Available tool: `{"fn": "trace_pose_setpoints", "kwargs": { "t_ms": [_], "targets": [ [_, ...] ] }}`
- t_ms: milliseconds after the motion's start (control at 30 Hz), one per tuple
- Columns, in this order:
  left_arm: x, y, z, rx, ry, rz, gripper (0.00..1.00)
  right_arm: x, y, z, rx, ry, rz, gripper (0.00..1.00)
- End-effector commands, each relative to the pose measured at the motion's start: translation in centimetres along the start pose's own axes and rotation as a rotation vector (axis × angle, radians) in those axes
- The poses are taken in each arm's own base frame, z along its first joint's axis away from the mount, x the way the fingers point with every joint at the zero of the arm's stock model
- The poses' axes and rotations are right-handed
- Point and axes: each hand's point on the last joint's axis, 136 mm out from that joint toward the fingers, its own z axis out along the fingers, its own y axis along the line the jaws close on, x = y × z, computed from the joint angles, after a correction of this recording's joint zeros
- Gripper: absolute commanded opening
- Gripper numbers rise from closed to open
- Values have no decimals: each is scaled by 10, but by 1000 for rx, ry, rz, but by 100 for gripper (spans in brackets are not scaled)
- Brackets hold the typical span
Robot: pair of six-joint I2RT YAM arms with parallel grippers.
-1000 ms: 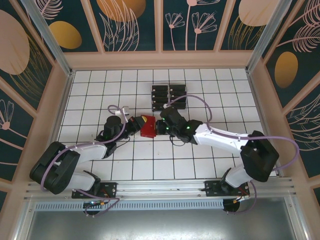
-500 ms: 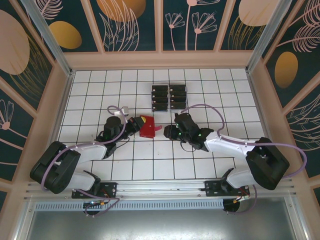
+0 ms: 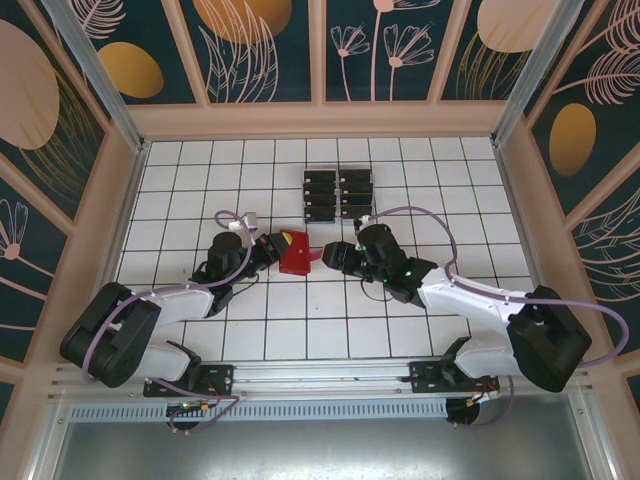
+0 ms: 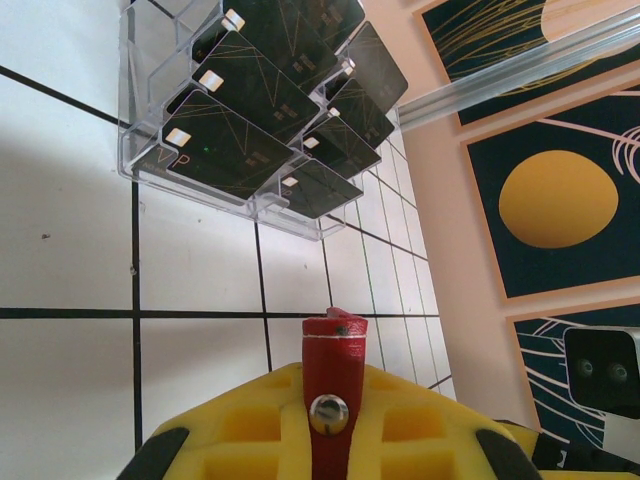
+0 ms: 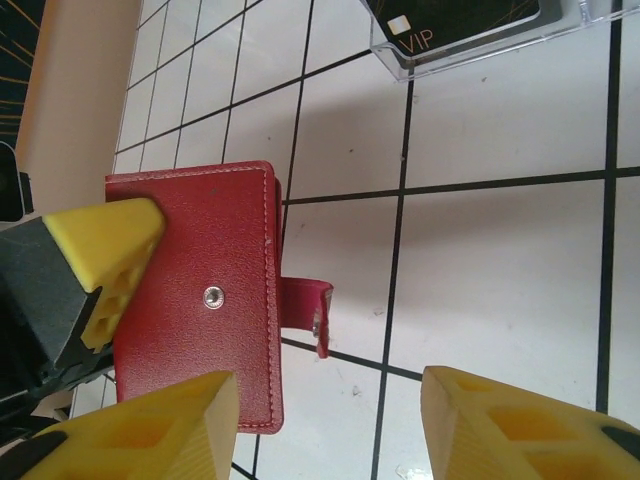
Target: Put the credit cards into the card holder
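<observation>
Card holder [image 5: 195,250] between tight left jaws

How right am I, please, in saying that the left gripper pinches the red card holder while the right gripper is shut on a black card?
Not quite: the left gripper does pinch the red card holder, but the right gripper is open and holds nothing, as the right wrist view shows.
</observation>
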Motion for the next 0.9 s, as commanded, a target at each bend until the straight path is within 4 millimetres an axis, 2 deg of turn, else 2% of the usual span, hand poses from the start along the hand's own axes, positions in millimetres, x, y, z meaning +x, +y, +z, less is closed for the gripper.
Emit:
{"fn": "trace_pose_setpoints", "kwargs": {
  "t_ms": [0, 167, 300, 367, 467, 600, 733, 767, 800, 833, 867],
  "targets": [
    [-11, -20, 1, 57, -25, 33, 0, -7, 11, 7, -33, -10, 7, 52],
    [-11, -23, 0, 62, -26, 35, 0, -7, 11, 22, -31, 3, 8, 51],
    [-12, -25, -1, 67, -29, 33, 0, -6, 9, 33, -31, 15, 6, 44],
    [-11, -25, -2, 70, -27, 31, 0, -7, 9, 38, -33, 20, 8, 37],
    [-11, -24, -2, 68, -27, 25, 0, -9, 10, 42, -43, 21, 6, 20],
    [-8, -19, -3, 58, -23, 19, 0, -10, 12, 39, -58, 19, 6, 0],
    [-4, -4, -3, 7, -21, 19, 0, -7, 10, 31, -64, 20, 18, 0],
    [-3, 1, -4, -16, -23, 23, 11, -6, 10, 28, -65, 20, 22, 0],
    [-2, 10, -4, -51, -26, 30, 39, -4, 9, 26, -63, 22, 23, 0],
    [-1, 19, -5, -94, -27, 33, 54, -2, 8, 24, -61, 27, 22, 0],
    [-1, 29, -6, -140, -28, 40, 63, 0, 7, 23, -57, 31, 23, 0]
  ]
}}
